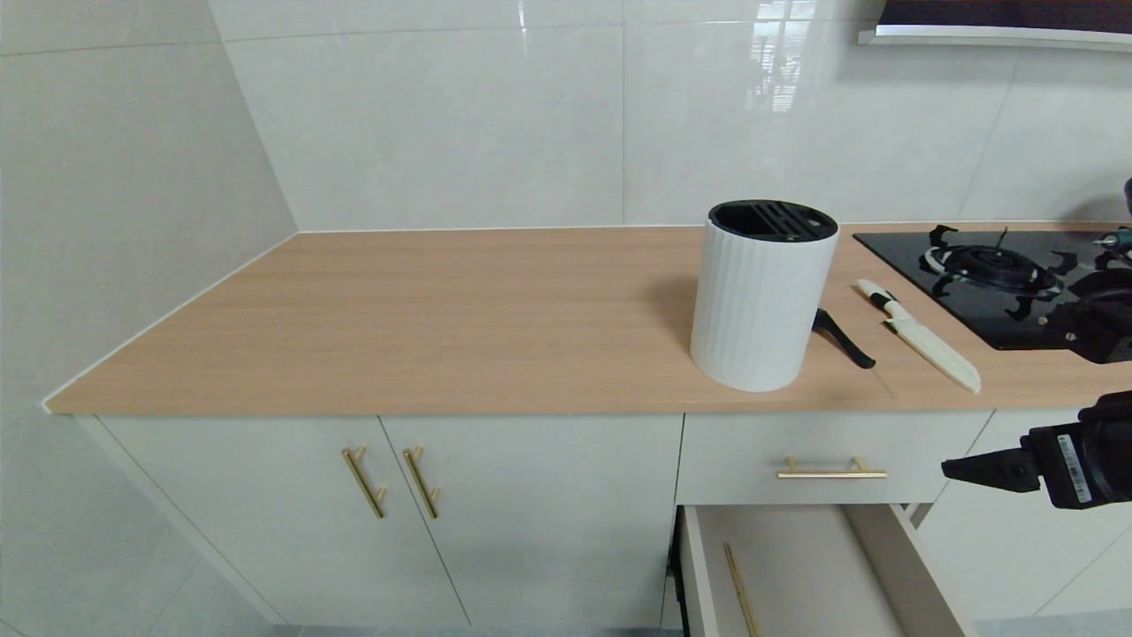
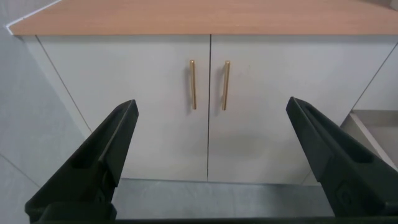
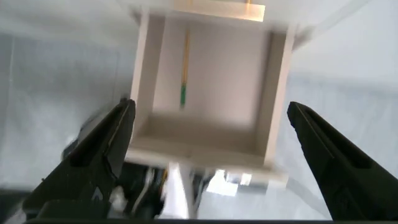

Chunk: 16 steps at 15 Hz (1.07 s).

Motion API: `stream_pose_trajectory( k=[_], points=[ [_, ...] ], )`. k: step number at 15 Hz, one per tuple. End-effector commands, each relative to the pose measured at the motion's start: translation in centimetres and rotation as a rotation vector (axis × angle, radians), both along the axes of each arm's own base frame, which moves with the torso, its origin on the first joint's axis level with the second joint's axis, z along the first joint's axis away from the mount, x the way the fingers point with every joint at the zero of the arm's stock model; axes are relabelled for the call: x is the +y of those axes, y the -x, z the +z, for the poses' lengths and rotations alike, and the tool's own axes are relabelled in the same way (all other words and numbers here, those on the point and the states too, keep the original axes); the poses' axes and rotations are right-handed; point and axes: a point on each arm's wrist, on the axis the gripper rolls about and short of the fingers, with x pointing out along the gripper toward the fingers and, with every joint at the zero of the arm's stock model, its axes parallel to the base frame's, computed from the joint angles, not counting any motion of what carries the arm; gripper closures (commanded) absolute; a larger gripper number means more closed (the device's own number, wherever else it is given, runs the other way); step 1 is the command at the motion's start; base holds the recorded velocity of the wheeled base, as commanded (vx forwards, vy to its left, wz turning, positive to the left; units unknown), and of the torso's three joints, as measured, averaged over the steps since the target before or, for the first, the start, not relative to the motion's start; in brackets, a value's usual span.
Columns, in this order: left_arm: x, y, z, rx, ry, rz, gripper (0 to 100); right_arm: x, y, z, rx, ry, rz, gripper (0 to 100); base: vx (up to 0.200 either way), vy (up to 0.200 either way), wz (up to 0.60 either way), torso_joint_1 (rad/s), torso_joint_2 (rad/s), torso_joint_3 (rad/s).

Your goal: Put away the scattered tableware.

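R claw (image 1: 959,469) hangs nearest, low in front of the cabinets beside the pulled-out white drawer (image 1: 796,557); its wrist view looks down into that drawer. Jaws spread wide, nothing held. L claw (image 2: 211,104) is likewise wide open & empty, facing the white double cupboard doors w/ brass bar handles (image 2: 208,84).

Tableware: white-handled knife w/ cream blade (image 1: 920,341) lies flat on the light wood surface (image 1: 442,318), tip toward the front edge. It's just right of the black curved handle (image 1: 845,341) poking out from beside the white ribbed cylindrical holder w/ black slotted top (image 1: 761,301). Black gas hob (image 1: 990,274) sits behind.

Risks, my judgement: the blade lies flat, so a poor pinch may skid it off the near edge, into the drawer or onto the floor. A reach for the black handle could knock the holder over. The drawer juts out under the reach path, so an arm could hit it.

Hidden: the black handle's working end is behind the holder, so can't ID the tool. Thin golden stick (image 3: 184,62) in drawer: can't ID either. Holder slots' contents not visible. Drawer front is cut off.
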Motion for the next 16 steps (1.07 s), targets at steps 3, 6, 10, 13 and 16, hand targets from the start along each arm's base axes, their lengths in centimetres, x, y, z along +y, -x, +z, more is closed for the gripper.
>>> stream_pose_trajectory(
  k=[3, 6, 10, 13, 16],
  points=[
    [0.0, 0.0, 0.0, 0.0, 0.0, 0.0, 0, -1.2, -9.1, -1.7, -0.129, 0.096, 0.04, 0, 0.0, 0.0, 0.0, 0.0, 0.0, 0.0],
    [0.0, 0.0, 0.0, 0.0, 0.0, 0.0, 0, -2.4, -15.6, -3.4, -0.142, 0.084, 0.102, 0, 0.0, 0.0, 0.0, 0.0, 0.0, 0.0],
    [0.0, 0.0, 0.0, 0.0, 0.0, 0.0, 0, -3.2, -19.5, -5.0, -0.141, 0.027, 0.141, 0, 0.0, 0.0, 0.0, 0.0, 0.0, 0.0],
    [0.0, 0.0, 0.0, 0.0, 0.0, 0.002, 0, -4.3, -20.7, -5.6, -0.143, 0.008, 0.136, 0, 0.0, 0.0, 0.0, 0.0, 0.0, 0.0],
    [0.0, 0.0, 0.0, 0.0, 0.0, 0.002, 0, -4.4, -21.9, -6.6, -0.186, 0.003, 0.144, 0, 0.0, 0.0, 0.0, 0.0, 0.0, 0.0]
  ],
)
